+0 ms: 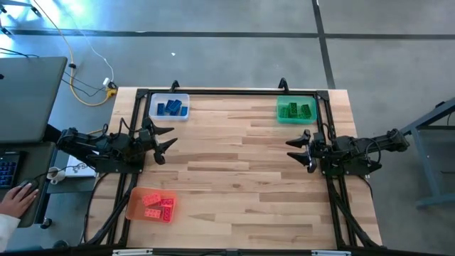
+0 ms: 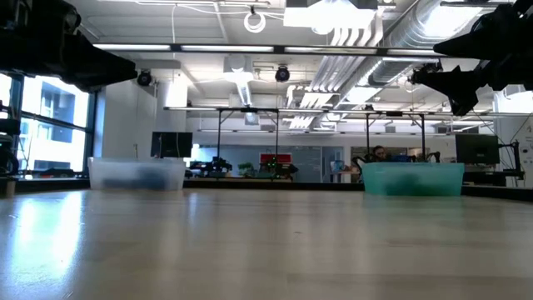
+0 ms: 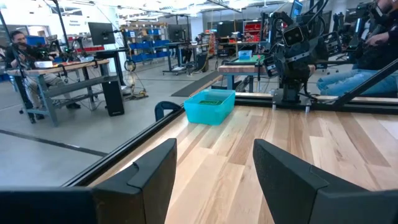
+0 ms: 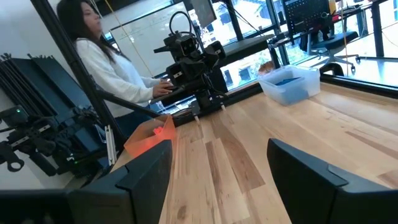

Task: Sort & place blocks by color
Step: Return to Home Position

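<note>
**Blue, green and orange-red blocks sit in three trays; both grippers spread**

Blue blocks [image 1: 173,108]: in the clear tray [image 1: 156,99], top-left corner of the wooden table [image 1: 234,185] in the high view.
Green blocks [image 1: 296,111]: in the green tray [image 1: 313,100], top-right corner.
Orange-red blocks [image 1: 160,206]: in the orange tray [image 1: 134,203], bottom-left, by the left edge.

Left gripper [image 1: 170,139]: at the table's left edge, between the clear tray and the orange tray, pointing inward. Its wrist view shows the fingers [image 3: 152,177] wide apart with bare wood between them. The green tray is ahead and the right arm beyond it.

Right gripper [image 1: 291,148]: at the right edge, near the green tray, facing the left gripper and well apart from it. Its fingers [image 4: 311,180] are also spread with only wood between them. The clear tray, the orange tray and the left arm are ahead.

Low view: both arms show as dark shapes in the upper corners, off the tabletop. The clear and green trays are at the far edge, contents too blurred to tell.

A person [image 4: 106,68] in a white top stands behind the left arm. A hand [image 1: 18,195] rests off the table's left side.
</note>
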Robot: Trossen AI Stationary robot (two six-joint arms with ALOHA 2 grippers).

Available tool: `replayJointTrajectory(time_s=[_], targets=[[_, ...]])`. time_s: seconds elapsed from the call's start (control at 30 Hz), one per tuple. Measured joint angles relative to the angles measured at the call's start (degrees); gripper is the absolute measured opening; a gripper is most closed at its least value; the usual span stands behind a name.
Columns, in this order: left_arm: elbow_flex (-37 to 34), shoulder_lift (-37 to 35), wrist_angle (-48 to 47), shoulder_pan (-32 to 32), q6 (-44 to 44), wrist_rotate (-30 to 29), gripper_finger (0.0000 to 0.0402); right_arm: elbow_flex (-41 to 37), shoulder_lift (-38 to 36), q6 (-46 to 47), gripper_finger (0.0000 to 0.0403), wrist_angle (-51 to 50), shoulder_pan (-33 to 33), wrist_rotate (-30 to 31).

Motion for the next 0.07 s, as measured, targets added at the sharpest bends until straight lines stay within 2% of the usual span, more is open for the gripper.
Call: replayJointTrajectory(time_s=[0.07], targets=[[0.0,0.0,0.0,0.0,0.0,0.0,0.02,0.0,0.0,0.0,0.0252,0.0,0.0,0.0]])
